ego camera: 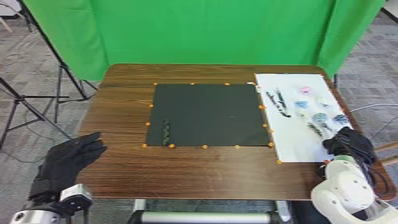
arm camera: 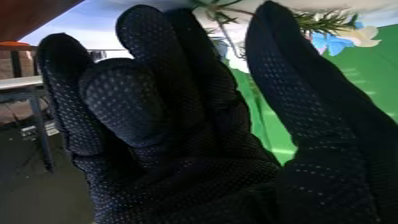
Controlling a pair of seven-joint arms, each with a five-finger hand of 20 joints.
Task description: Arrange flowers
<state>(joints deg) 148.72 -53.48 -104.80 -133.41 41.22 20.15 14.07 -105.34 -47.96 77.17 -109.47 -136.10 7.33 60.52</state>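
"Flowers (ego camera: pixel 320 117), where are they from you?"

"Ahead on the white sheet (ego camera: pixel 293 145). The nearest blue bloom (ego camera: pixel 340 119) lies just beyond my right robot hand (ego camera: pixel 348 144); my left robot hand (ego camera: pixel 67 160) is well apart, across the counter (ego camera: pixel 195 185)."

"Grip?"

"Mostly closed, thumb spread from fingers, green leaves (arm camera: pixel 324 22) past the thumb. I'd reach forward, but can't tell the bloom's stem line."
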